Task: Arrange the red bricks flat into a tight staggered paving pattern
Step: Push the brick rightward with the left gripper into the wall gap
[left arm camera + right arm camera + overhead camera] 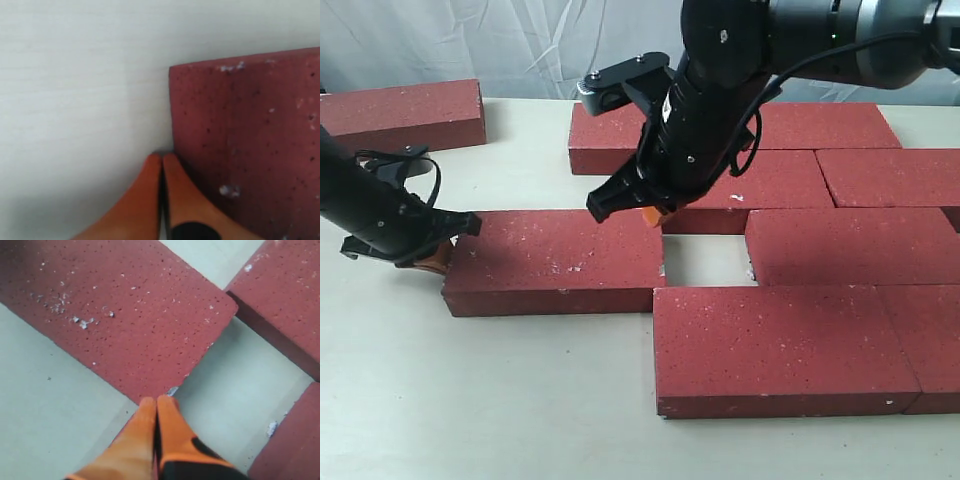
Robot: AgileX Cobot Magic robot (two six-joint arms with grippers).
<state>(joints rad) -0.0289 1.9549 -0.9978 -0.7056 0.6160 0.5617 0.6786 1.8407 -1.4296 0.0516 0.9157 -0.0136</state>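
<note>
Both hands at work on the paving. My left hand [433, 260] [161, 165], its orange fingers pressed together with nothing between them, sets its tips against one end of a loose brick [555, 262] [245, 150] [125, 315]. That dark-red brick, flecked with white, lies flat on the pale surface [500, 400] and stretches away from these tips toward my other hand.

My right hand [655, 214] [156, 407], its fingers likewise closed on nothing, hovers above the opposite end of the same brick, with its tips clear of it.

Just past that hand, a gap [705, 258] of bare surface separates the loose brick from the paved bricks [840, 250]. These lie flat and edge to edge in offset rows, on the side of my right hand away from my left. The front-row brick [785, 350] of that group sits just beside the loose brick's corner, below the gap.

A lone brick [405, 115] lies flat and well apart from the rest, beyond my left hand, near the white curtain [470, 40].
</note>
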